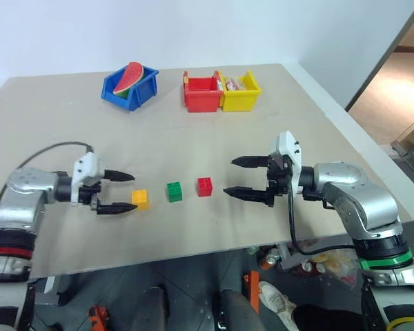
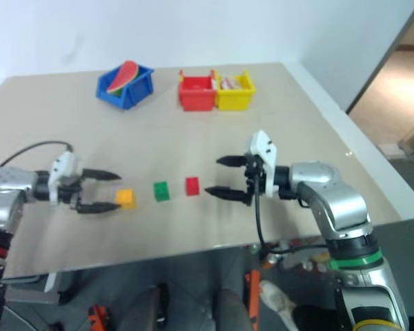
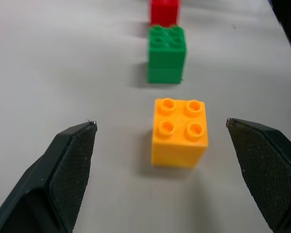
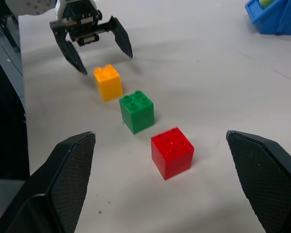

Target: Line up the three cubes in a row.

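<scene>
So the three studded plastic cubes are sitting on the beige table [image 1: 276, 96] in a pretty clean line: the yellow-orange cube [image 1: 140, 198] on my left end, the green cube [image 1: 174, 191] in the middle, the red cube [image 1: 204, 186] on my right end. None of them touch, the gaps look roughly even, and the line climbs just a hair away from me as it goes right.

The thing that matters for whatever I do next: the row runs straight between my two claws, basically along the line they point at each other on. The left gripper [image 1: 119, 192] is wide open with nothing in it, and the orange cube sits just past its fingertips, not touching either one. The right gripper [image 1: 239, 176] is also spread wide and empty, with the red cube just beside its tips. So each end cube belongs to the arm on its side, and green is about equally far from both.

Honestly I'd call this done or nearly so. If anything needs a nudge it's that slight slant, and the left claw is nearest for it.

Bins along the far edge, namely the blue bin with a watermelon slice toy [image 1: 130, 85], the red bin [image 1: 201, 92] and the yellow bin [image 1: 240, 90], are well out of the way.
</scene>
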Tool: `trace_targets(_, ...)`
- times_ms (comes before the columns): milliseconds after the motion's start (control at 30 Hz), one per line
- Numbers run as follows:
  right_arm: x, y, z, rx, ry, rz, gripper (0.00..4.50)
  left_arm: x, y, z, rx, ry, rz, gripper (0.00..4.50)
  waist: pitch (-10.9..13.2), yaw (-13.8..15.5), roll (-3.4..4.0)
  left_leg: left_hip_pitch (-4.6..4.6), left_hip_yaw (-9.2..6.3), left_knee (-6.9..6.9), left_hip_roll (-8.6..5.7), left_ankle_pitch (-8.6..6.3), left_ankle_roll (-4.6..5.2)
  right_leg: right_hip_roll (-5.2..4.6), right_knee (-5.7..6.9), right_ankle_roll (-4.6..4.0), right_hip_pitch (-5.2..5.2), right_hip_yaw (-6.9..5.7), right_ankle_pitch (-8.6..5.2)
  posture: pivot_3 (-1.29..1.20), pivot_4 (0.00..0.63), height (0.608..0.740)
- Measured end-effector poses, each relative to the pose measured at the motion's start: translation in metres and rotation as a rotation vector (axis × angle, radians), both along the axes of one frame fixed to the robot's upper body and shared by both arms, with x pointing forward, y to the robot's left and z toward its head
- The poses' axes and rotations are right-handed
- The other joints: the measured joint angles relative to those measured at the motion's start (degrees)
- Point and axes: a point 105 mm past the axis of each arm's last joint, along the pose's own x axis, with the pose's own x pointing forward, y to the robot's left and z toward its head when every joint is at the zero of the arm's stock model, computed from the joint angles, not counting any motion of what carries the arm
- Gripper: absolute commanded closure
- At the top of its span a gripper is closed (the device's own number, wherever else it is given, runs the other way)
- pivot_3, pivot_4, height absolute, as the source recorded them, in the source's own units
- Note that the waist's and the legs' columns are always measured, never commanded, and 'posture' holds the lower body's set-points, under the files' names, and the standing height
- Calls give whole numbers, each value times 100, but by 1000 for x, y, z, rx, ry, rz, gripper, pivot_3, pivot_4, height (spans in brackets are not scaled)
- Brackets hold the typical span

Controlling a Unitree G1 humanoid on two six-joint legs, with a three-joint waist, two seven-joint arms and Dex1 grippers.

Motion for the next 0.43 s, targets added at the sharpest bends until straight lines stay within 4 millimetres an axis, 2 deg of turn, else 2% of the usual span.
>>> trace_targets(133, 0, 2, 7, 10, -15, 10, 0, 9, 13, 16, -47, -46, 148, 66, 0, 17, 0, 1, 1, 1, 1, -2, -4, -2, 0, 1, 2, -4, 2, 0, 150, 740)
trace_targets(233, 9, -3, 9, 24, -41, -26, 0, 30, 27, 25, -82, -164, 344, 66, -4, 31, -7, 0, 3, 5, -2, -3, -5, -8, -1, 7, 5, -7, 7, 0, 150, 740)
trace_targets(333, 24, -10, 6, 44, -75, -106, 0, 42, 36, 22, -86, -227, 468, 66, -8, 23, -13, 1, 10, 6, -4, -2, -4, -9, -2, 10, 6, 0, 12, 0, 150, 740)
trace_targets(433, 43, -12, 4, 69, -128, -189, 0, 51, 36, 11, -96, -277, 569, 66, -9, 19, -14, 0, 11, 5, -4, 1, 1, -2, 0, 7, 3, 5, 14, 0, 150, 740)
